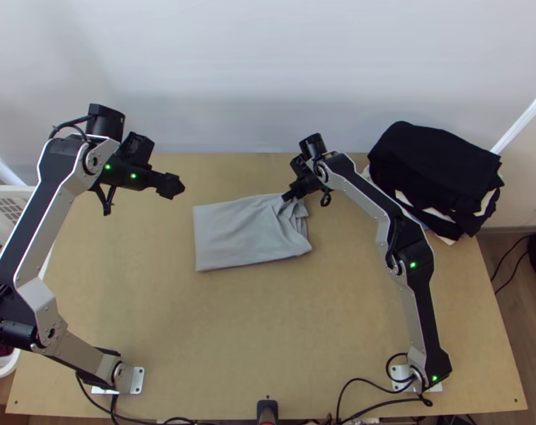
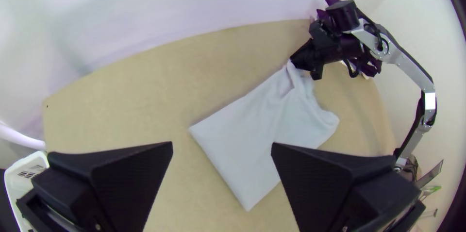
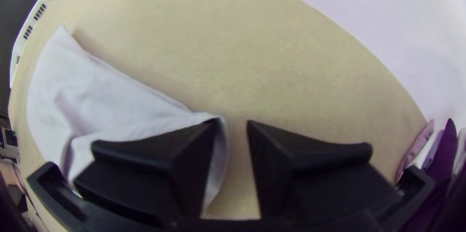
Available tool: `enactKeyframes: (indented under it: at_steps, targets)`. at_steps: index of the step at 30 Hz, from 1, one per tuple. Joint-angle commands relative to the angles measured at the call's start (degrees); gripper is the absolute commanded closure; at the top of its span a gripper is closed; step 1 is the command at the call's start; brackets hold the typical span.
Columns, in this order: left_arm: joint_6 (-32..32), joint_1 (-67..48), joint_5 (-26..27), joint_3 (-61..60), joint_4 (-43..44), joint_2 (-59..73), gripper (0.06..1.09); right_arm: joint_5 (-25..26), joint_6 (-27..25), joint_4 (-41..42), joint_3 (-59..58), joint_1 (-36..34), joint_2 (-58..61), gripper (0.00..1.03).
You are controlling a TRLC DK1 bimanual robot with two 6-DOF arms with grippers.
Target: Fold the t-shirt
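Though the t-shirt (image 1: 232,234) looks mostly folded, its rumpled end (image 1: 297,230) needs smoothing; the left gripper (image 2: 222,143) is empty, the right gripper (image 3: 233,123) closes on that end.

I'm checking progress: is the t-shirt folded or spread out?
Folded, but untidily: the grey t-shirt lies as a compact, roughly rectangular shape, its end by the right gripper rumpled.
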Motion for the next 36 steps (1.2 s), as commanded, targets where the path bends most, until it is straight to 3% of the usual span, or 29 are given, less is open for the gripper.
enactKeyframes:
  at_steps: [1,6,10,15,20,25,29,36]
  targets:
    - [1.11,0.18,-0.06,-1.15,-0.44,-2.10,0.10,0.49,4.10,-0.34,0.77,-0.95,-2.75,0.03]
    - [1.20,0.18,-0.06,-1.06,-0.44,-2.72,0.10,0.05,12.10,-1.57,0.24,-2.44,-10.48,0.03]
    - [1.11,0.10,-0.06,-0.98,-0.44,-3.15,0.10,-0.13,17.81,-9.66,-0.73,-1.48,-15.40,0.03]
    - [1.03,0.01,-0.06,-0.89,-0.53,-3.77,0.10,0.05,25.28,-18.71,-2.66,3.09,-18.92,0.04]
    - [0.67,-0.25,-0.06,-0.89,-0.53,-4.65,0.10,1.72,30.73,-19.59,-6.61,7.66,-20.94,0.03]
    - [0.67,-0.17,-0.06,-2.12,-0.62,-6.14,0.10,3.21,33.02,-19.59,-9.51,11.18,-20.15,0.03]
    - [0.76,0.18,-0.06,-2.91,-0.62,-7.02,0.10,10.68,32.75,-19.33,-10.48,13.02,-17.25,0.04]
    - [1.03,0.89,-0.06,-3.26,-0.62,-7.46,0.10,11.12,32.31,-17.13,-9.60,12.94,-12.33,0.04]
